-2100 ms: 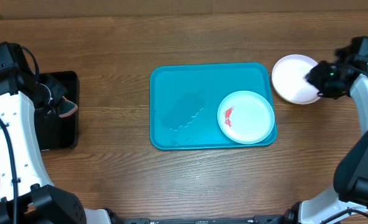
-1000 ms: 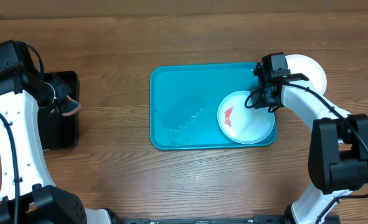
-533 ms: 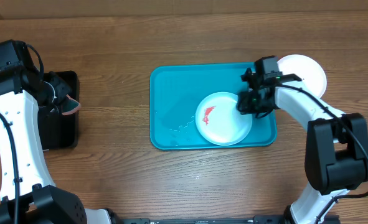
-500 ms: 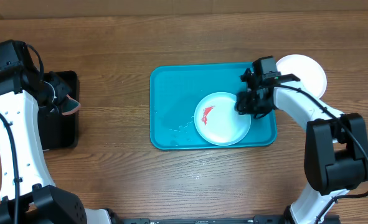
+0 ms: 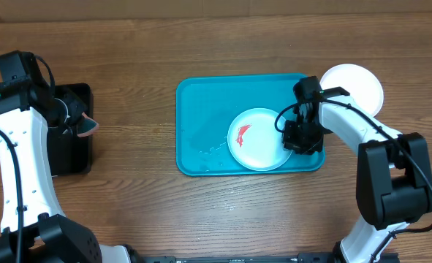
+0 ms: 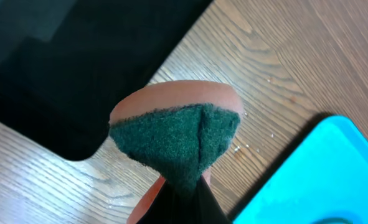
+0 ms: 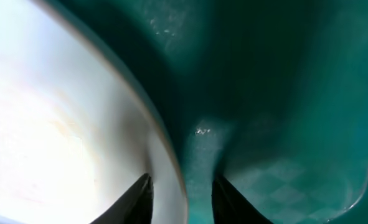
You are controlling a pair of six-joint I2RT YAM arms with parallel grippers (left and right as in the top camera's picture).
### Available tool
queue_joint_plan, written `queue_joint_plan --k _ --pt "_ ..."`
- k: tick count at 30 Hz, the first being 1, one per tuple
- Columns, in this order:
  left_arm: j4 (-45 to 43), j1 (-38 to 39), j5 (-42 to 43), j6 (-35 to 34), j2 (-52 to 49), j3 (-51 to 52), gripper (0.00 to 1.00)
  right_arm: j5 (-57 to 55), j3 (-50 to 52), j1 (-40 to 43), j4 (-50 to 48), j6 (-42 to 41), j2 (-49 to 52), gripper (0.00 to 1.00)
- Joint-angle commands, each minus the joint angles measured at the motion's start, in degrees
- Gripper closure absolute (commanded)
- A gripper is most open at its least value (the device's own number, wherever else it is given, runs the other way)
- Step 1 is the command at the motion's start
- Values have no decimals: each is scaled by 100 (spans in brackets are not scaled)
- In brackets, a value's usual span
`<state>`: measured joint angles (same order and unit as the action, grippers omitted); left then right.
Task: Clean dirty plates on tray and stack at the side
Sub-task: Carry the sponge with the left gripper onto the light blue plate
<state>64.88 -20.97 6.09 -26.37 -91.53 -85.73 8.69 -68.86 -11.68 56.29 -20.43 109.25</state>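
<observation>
Teal tray (image 5: 201,109) sits mid-counter and carries a red-smeared plate (image 5: 256,146) toward its right end. I see the right tool (image 5: 297,135) with fingers apart, straddling that plate's right rim. Left tool (image 6: 180,202) is clamped on a green-faced sponge (image 6: 177,137) near the counter's left edge.

My overhead camera looks straight down on the whole table (image 5: 223,219), with the tray (image 5: 208,102) in the middle. My left wrist camera, left of the tray, sees only its corner. My right wrist camera sits very close above the tray's floor.
</observation>
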Motion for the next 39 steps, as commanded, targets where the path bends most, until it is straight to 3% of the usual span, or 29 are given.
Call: queue_joint_plan --k 1,4,8,15,22,25,29,32,39 --pt "-48 44 538 424 4 26 96 199 28 -125 -109 -256 13 74" --pt "-66 48 778 667 4 26 96 402 28 -214 -179 -256 13 75" --pt "-63 175 916 868 4 46 96 393 28 -389 -396 -356 13 91" --pt "-221 1086 925 1353 4 509 96 385 28 -748 -813 -581 20 96" --pt "-787 2326 1528 2039 2 1349 96 291 28 -953 -1185 -1550 20 96" --pt "-1161 2844 1620 2000 2 1580 96 199 28 -1014 -1305 -1788 24 96" --pt "-1945 3517 1624 1414 2 1790 96 -654 28 -1032 -1010 -2931 118 96" --pt "-2422 3790 1622 1097 -7 1816 96 -691 31 -1034 -1117 -2750 240 96" --pt "-3071 4164 1596 960 -39 1816 96 -306 28 -1049 -1360 -723 435 96"
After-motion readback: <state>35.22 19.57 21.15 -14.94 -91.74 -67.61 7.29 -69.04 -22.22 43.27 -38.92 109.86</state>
